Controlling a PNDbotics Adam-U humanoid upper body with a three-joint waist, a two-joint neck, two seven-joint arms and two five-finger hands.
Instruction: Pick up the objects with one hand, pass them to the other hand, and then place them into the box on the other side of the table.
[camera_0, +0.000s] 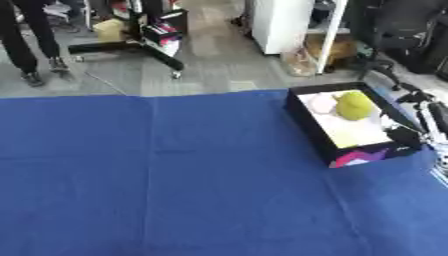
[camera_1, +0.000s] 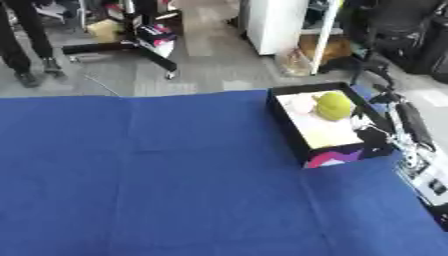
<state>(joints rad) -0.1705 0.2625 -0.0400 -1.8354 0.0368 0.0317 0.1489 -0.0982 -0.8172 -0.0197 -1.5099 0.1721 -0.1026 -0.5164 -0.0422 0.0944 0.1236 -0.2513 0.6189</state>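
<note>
A black box (camera_0: 306, 121) with a white floor stands at the right of the blue table (camera_0: 175, 165), its front face printed pink and purple. Inside it, at the far end, lie a yellow-green rounded object (camera_0: 353, 105) and a pale round object (camera_0: 322, 103) beside it on the left. My right arm comes in along the right edge, and my right hand (camera_0: 404, 136) shows as a dark shape at the box's near right corner. It holds nothing. My left hand shows in neither view.
The table's far edge runs across the upper third. Beyond it on the floor are a black wheeled stand (camera_0: 131, 47), a white cabinet (camera_0: 280, 22), an office chair (camera_0: 402, 30) and a person's legs (camera_0: 31, 45) at the far left.
</note>
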